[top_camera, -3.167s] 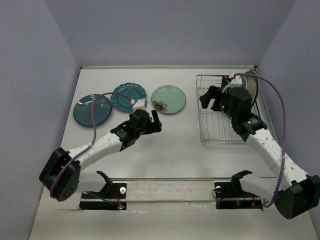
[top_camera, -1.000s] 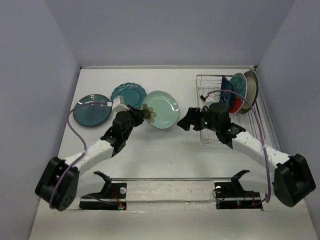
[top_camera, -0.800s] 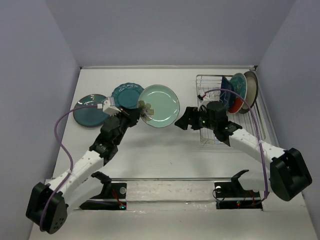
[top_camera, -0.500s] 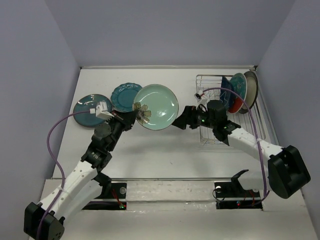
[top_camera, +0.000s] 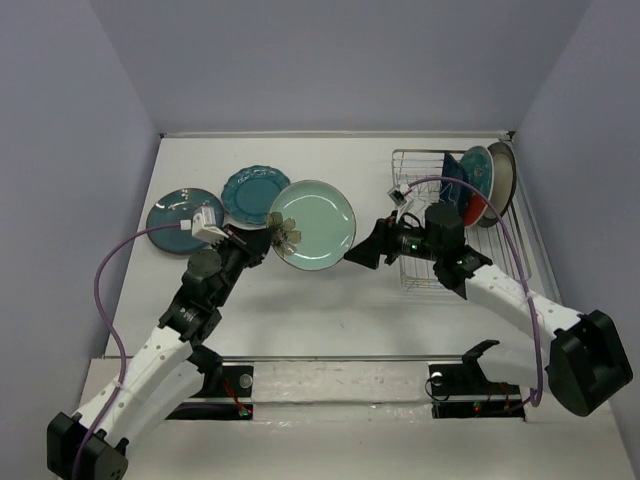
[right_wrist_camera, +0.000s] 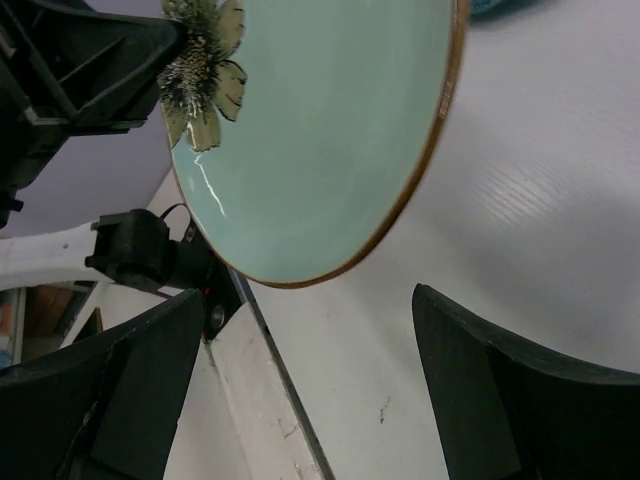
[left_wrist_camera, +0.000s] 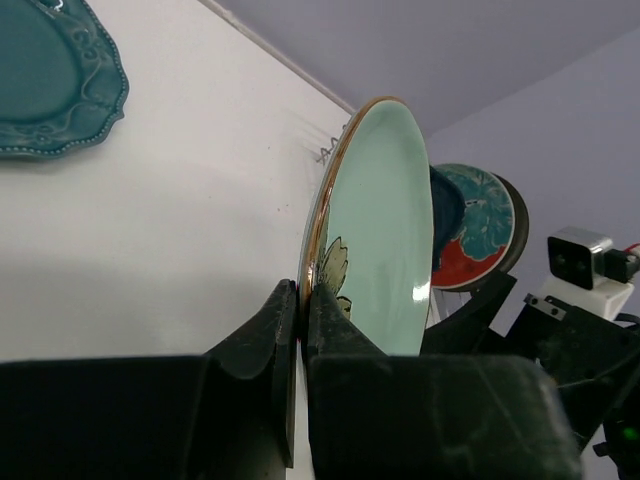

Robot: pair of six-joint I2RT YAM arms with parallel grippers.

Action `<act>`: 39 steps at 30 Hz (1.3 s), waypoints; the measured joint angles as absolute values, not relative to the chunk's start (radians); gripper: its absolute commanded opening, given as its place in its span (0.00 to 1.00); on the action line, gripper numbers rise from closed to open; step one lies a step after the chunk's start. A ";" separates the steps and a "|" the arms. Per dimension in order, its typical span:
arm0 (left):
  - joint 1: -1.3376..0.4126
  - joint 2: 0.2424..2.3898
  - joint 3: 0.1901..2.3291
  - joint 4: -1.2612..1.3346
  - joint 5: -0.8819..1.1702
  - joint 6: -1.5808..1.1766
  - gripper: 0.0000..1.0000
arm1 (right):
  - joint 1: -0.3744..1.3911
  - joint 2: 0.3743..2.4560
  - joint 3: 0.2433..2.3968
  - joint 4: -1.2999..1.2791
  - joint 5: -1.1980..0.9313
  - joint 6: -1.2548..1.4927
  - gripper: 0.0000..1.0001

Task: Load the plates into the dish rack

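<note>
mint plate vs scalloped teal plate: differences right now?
Pose: the mint plate is lifted and tilted; the scalloped teal plate lies flat on the table. Grip: the left end effector pinches the mint plate's rim; the scalloped teal plate is untouched. Look: mint plate pale, smooth-rimmed; scalloped teal plate darker, wavy-edged. Both are round and outside the dish rack.

I see the mint plate as pale green with a thin golden-brown rim and one olive-brown flower painted near its edge, while on the white table the scalloped plate is mid teal with raised beaded scrollwork and the smooth plate a darker, glossy teal. In the silver wire rack I make out a dark blue plate, a red plate with a broad teal floral across its face, and a grey-beige plate edged dark. The walls around are a plain, flat lavender.
</note>
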State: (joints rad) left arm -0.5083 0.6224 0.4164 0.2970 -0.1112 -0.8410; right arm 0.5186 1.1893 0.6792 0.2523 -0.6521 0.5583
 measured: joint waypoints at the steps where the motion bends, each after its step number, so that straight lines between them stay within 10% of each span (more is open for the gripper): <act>1: -0.508 0.624 0.417 0.284 -0.108 -0.838 0.06 | 0.519 1.172 0.673 0.252 -0.666 0.552 0.91; 17: -0.509 0.627 0.418 0.272 0.035 -0.838 0.06 | 0.519 1.192 0.661 0.263 -0.574 0.566 0.83; 20: -0.508 0.640 0.418 0.274 0.075 -0.837 0.06 | 0.519 1.192 0.661 0.311 -0.575 0.585 0.63; 23: -0.509 0.669 0.418 0.277 0.105 -0.831 0.08 | 0.519 1.198 0.661 0.368 -0.574 0.608 0.12; 32: -0.503 0.679 0.502 0.199 0.118 -0.761 0.99 | 0.505 1.199 0.663 0.378 -0.520 0.667 0.07; 39: -0.504 0.580 0.663 0.038 0.077 -0.611 0.99 | 0.376 1.044 0.756 0.041 -0.253 0.505 0.07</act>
